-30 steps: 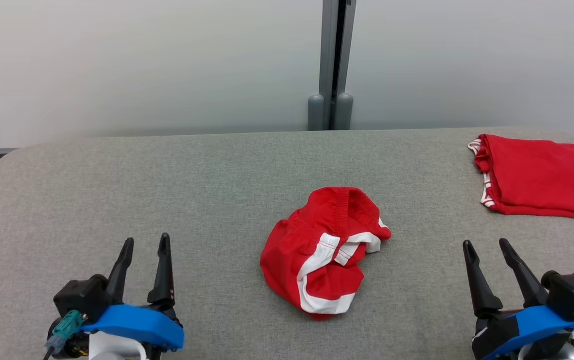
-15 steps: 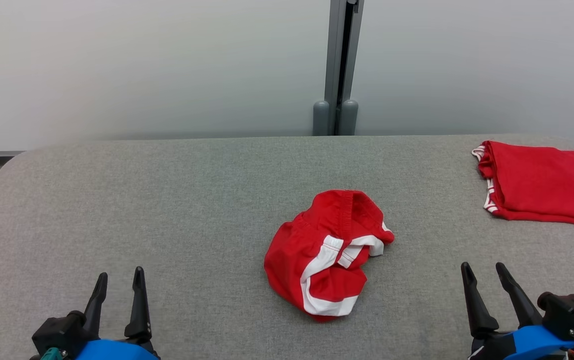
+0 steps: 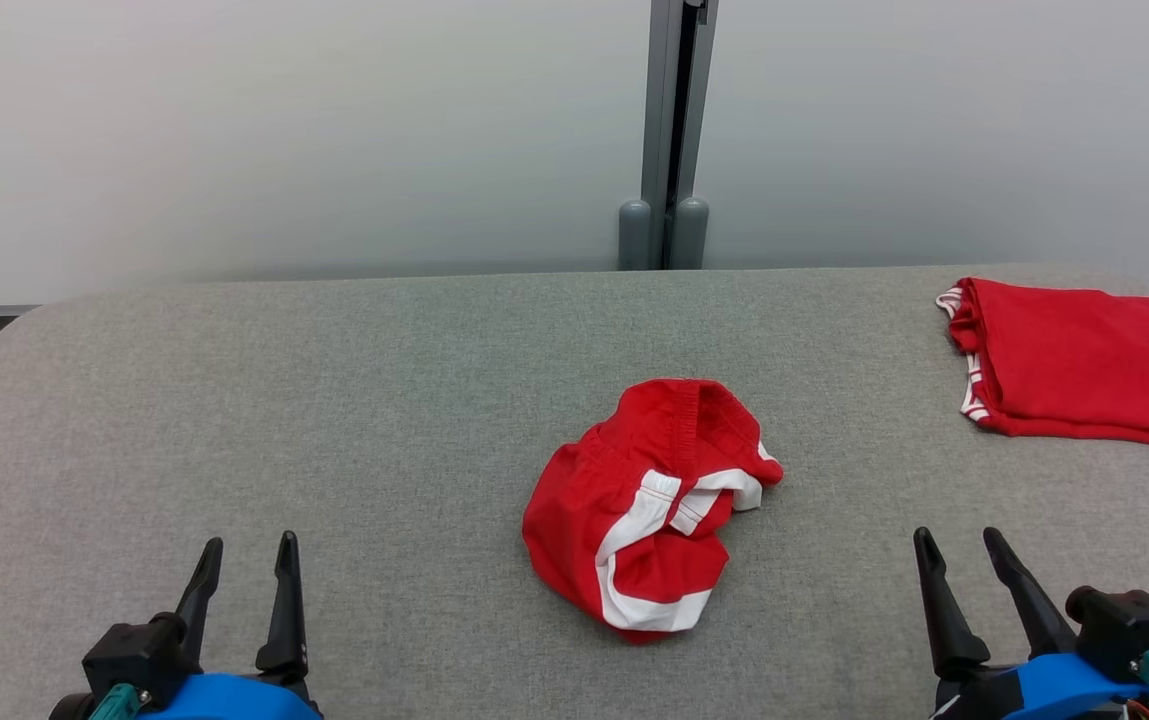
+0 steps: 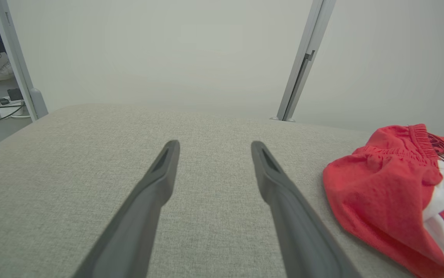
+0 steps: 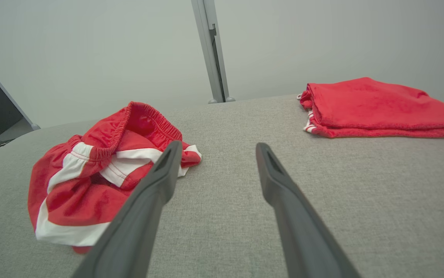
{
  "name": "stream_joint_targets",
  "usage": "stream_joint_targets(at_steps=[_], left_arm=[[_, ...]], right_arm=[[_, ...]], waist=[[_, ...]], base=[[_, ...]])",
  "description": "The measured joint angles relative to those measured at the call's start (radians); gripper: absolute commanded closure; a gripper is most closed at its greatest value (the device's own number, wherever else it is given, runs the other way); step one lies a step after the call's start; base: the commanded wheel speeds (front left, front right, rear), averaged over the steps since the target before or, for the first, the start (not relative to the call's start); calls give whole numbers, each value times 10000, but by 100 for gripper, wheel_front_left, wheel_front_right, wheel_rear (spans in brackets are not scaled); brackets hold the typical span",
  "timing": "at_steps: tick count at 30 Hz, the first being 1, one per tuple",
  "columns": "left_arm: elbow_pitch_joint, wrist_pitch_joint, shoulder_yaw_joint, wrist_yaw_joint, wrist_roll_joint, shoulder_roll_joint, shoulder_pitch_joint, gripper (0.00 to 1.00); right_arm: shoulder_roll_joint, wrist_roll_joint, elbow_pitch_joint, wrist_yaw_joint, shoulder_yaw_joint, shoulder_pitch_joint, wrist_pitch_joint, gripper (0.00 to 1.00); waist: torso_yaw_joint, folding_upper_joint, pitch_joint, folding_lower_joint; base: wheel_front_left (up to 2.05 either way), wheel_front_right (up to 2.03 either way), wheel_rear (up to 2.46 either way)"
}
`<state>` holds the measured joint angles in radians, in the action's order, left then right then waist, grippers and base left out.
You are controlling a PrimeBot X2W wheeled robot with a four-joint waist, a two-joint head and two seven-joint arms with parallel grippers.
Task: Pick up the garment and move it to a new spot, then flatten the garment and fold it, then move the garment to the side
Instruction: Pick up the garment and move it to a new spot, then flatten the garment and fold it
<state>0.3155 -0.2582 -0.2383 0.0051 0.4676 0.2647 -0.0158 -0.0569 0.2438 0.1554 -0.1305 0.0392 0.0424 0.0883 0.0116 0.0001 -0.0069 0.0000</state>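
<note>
The garment (image 3: 649,505) is a crumpled pair of red shorts with white stripes, lying in a heap at the middle of the grey cloth-covered table (image 3: 384,400). It appears at the right of the left wrist view as the garment (image 4: 392,193) and at the left of the right wrist view as the garment (image 5: 102,181). My left gripper (image 3: 249,545) stands open at the lower left, well clear of it. At the lower right my right gripper (image 3: 956,538) is open too, with nothing between its fingers.
A folded red garment (image 3: 1074,360) with white trim lies at the table's back right, also seen as the folded garment (image 5: 376,108). A grey post (image 3: 672,130) rises behind the table against a pale wall. Cables and a shoe (image 4: 1,71) lie on the floor beyond the left end.
The head picture has shifted down only very slightly. Both grippers now sit lower in the view than a second ago. The garment lies as before.
</note>
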Motion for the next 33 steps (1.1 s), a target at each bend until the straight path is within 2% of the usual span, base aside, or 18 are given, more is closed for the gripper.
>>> stream_joint_targets(at_steps=[26,30,33], left_arm=[[-213,416,-245,23,238,63,-257,0],[-587,882,-571,-301,184,104,-1054,0],[-1007,1762,-1032,-642,182,38,-1858,0]], right_arm=[[44,2,52,0,-151,-95,17,0],[48,0,42,0,-236,-173,19,0],[48,0,25,0,-291,-291,10,0]], waist=[[-47,0,348,0],[-92,0,515,0],[-143,0,652,1]], base=[[0,0,0],[0,0,0],[0,0,0]])
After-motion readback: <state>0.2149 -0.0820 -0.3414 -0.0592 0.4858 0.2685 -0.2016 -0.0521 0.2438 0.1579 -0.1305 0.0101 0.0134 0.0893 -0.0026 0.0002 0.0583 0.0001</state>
